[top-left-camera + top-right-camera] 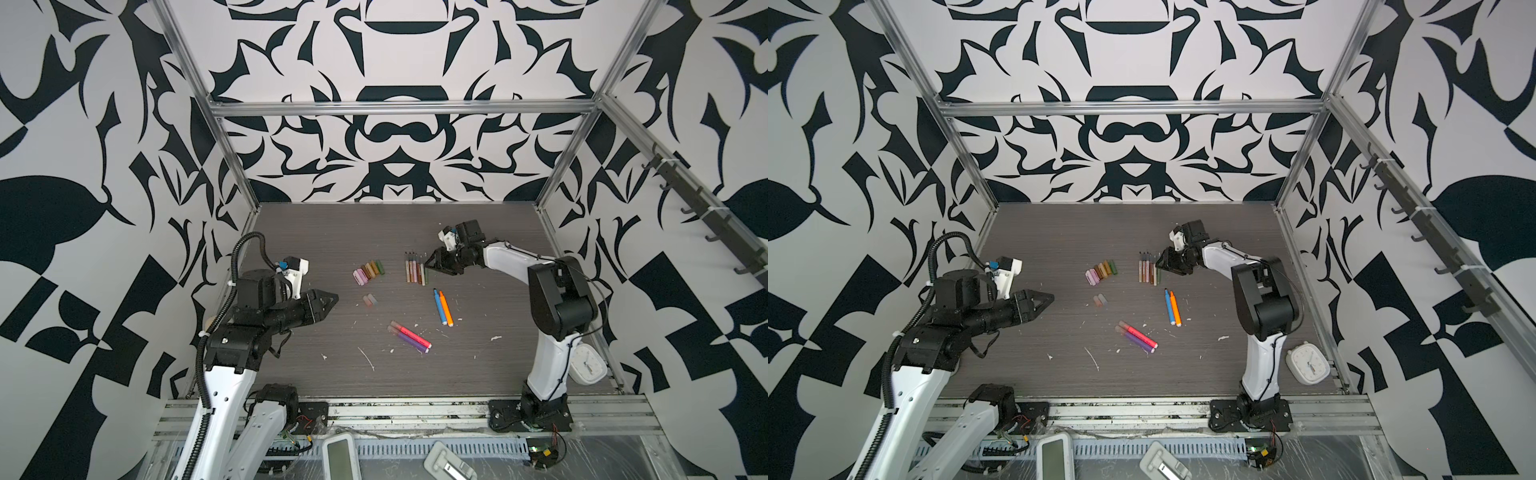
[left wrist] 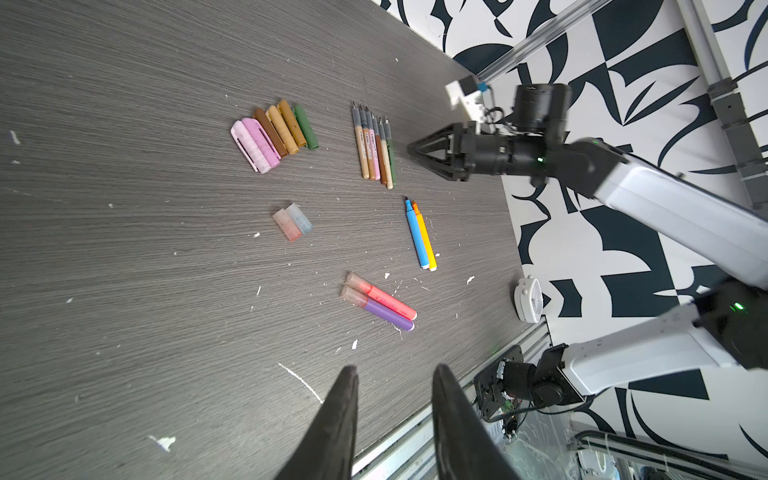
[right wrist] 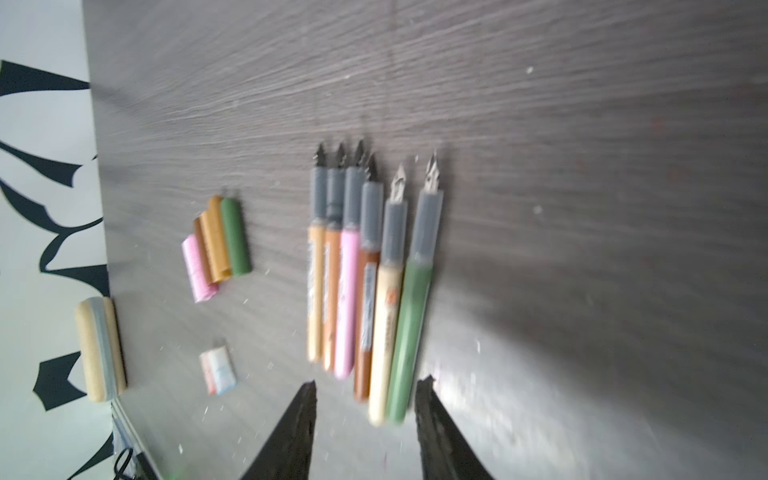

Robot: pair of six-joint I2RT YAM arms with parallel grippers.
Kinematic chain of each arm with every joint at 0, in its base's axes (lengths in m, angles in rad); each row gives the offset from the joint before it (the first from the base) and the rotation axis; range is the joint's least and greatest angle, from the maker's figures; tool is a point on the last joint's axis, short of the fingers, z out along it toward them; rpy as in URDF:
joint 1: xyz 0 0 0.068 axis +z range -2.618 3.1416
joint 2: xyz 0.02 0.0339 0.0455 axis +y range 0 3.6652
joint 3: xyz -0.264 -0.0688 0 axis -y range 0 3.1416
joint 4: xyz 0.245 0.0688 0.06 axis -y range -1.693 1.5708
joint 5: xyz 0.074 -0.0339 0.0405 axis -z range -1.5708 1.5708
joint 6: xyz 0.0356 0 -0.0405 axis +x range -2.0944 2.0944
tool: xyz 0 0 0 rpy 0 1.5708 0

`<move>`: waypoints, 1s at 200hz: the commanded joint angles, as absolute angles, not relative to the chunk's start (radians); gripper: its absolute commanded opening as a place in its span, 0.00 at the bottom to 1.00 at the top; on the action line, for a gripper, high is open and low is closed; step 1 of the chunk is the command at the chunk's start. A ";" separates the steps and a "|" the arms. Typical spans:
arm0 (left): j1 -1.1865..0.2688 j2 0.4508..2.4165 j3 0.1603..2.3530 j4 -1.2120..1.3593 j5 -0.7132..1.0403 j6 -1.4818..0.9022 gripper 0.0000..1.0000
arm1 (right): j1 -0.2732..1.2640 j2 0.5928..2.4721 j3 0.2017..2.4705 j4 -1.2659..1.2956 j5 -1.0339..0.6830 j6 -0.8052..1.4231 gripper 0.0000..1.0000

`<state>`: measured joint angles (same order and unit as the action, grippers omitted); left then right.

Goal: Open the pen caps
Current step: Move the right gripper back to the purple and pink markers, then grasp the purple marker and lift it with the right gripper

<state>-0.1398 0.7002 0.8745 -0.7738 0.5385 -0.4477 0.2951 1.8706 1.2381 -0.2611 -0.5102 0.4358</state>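
Several loose pen caps (image 1: 368, 271) (image 2: 274, 135) (image 3: 216, 245), pink, brown, gold and green, lie in a row mid-table. Two translucent caps (image 1: 369, 299) (image 2: 292, 222) lie nearer. To their right lie several thin uncapped pens (image 1: 414, 270) (image 2: 374, 149) (image 3: 365, 282). The blue and orange pens (image 1: 442, 307) are uncapped too. The pink and purple pens (image 1: 409, 336) (image 2: 380, 302) have translucent caps on. My right gripper (image 1: 428, 264) (image 3: 368, 382) is open just right of the thin pens, with nothing between its fingers. At the left, my left gripper (image 1: 334, 297) (image 2: 397, 369) hangs open and empty.
A white clock (image 1: 586, 365) (image 2: 528, 299) leans at the table's right front corner beside the right arm's base. White flecks and a scratch (image 1: 366, 358) mark the grey table (image 1: 316, 232). A metal rail (image 1: 415, 409) runs along the front edge.
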 commanded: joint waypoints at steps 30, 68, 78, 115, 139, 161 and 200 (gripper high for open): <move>-0.141 0.692 0.864 -0.780 0.529 -0.445 0.33 | 0.622 1.579 1.020 -0.401 -0.219 0.317 0.37; -0.140 0.699 0.866 -0.775 0.529 -0.446 0.33 | 0.902 1.462 0.876 -0.380 -0.047 0.419 0.31; -0.138 0.704 0.865 -0.775 0.531 -0.446 0.33 | 0.942 1.454 0.860 -0.374 -0.025 0.442 0.30; -0.135 0.717 0.865 -0.775 0.541 -0.445 0.33 | 1.011 1.486 0.836 -0.357 0.012 0.480 0.29; -0.133 0.719 0.865 -0.775 0.542 -0.445 0.33 | 1.016 1.518 0.841 -0.359 0.025 0.480 0.28; -0.134 0.719 0.864 -0.775 0.541 -0.445 0.33 | 1.015 1.540 0.845 -0.363 0.028 0.479 0.28; -0.132 0.720 0.864 -0.774 0.541 -0.445 0.32 | 1.017 1.551 0.840 -0.365 0.035 0.478 0.27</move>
